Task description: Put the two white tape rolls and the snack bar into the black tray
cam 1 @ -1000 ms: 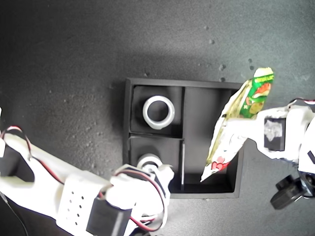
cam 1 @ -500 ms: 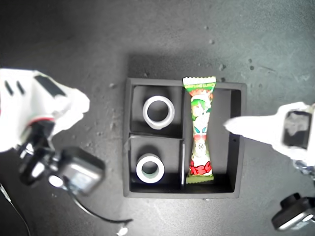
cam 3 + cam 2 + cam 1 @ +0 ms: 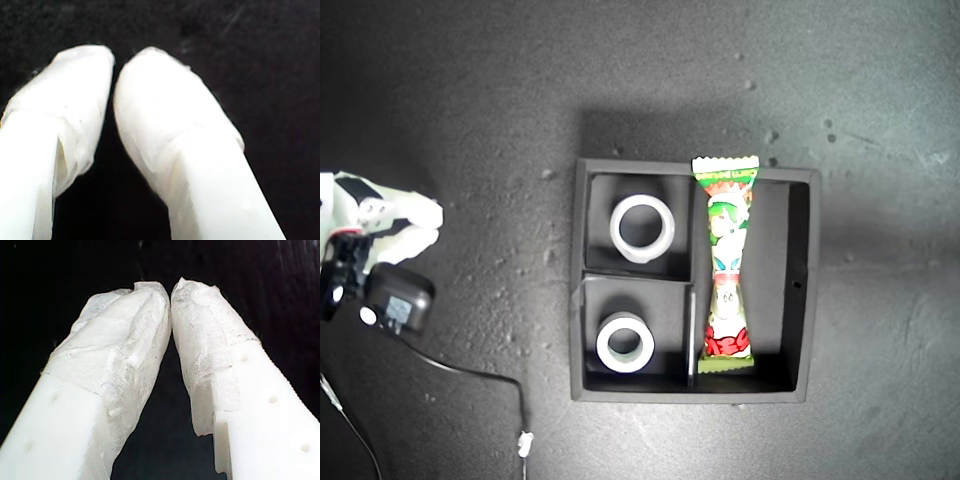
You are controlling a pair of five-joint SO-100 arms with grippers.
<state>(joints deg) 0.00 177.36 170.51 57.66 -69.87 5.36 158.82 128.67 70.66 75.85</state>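
The black tray (image 3: 811, 290) sits right of centre in the exterior view. One white tape roll (image 3: 617, 230) lies in its upper small compartment, and the other tape roll (image 3: 604, 343), with a greenish core, lies in the lower small one. The snack bar (image 3: 724, 270) lies lengthwise in the long compartment, its top crimp resting on the tray's far wall. My first gripper (image 3: 171, 290) is shut with nothing between its fingers, over dark ground. My second gripper (image 3: 114, 65) is also shut and empty. Neither wrist view shows the tray.
A white arm (image 3: 380, 215) with a black camera box (image 3: 395, 300) reaches in at the exterior view's left edge; which arm it is I cannot tell. A thin black cable (image 3: 470, 375) trails from it across the dark speckled mat.
A second ago a gripper at the exterior view's right held the snack bar over the tray; now it lies inside. That arm has left the view, and the other pulled back left.
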